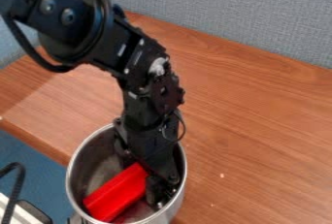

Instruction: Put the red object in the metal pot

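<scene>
The metal pot [76,166] stands at the table's front edge, at the bottom of the camera view. The red object [116,191] lies tilted inside it, on the left side of the pot's floor. My gripper [159,181] reaches down into the pot from above, just right of the red object. Its dark fingers look spread apart. Their tips are partly hidden against the pot's inner wall. Whether they touch the red object does not show.
The brown wooden table [259,82] stretches behind and to the right of the pot. A blue-grey wall [273,15] rises behind it. Dark cables [14,184] hang at the lower left, off the table's edge.
</scene>
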Controlling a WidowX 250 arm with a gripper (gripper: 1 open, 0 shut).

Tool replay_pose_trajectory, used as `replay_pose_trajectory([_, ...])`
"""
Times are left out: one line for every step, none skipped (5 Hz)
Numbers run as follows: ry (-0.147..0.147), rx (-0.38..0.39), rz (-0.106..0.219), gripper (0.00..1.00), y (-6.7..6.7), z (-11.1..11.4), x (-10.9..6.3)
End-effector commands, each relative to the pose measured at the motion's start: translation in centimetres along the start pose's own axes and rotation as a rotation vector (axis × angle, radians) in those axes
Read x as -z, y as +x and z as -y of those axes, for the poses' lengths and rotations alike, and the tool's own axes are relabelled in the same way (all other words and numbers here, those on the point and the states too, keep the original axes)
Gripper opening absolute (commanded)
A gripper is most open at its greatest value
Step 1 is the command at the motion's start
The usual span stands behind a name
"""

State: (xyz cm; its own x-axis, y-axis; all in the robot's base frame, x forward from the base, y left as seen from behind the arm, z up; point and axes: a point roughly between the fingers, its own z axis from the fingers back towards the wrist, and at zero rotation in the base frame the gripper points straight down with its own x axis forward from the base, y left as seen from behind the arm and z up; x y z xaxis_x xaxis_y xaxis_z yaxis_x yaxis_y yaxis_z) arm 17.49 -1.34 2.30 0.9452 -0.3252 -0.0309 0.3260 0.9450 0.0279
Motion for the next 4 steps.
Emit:
replay_pose_trajectory([0.002,-0.027,0.023,0.00,0.76,-0.58,-0.59])
replay_pose_trajectory([-0.001,-0.035,0.025,1.00,0.97,-0.73,-0.83])
replay_pose_trajectory([-0.003,-0.039,0.026,0.00,1.08,-0.84,-0.73])
replay_pose_trajectory([-0.009,-0.049,0.036,1.00,1.31,-0.94,-1.18])
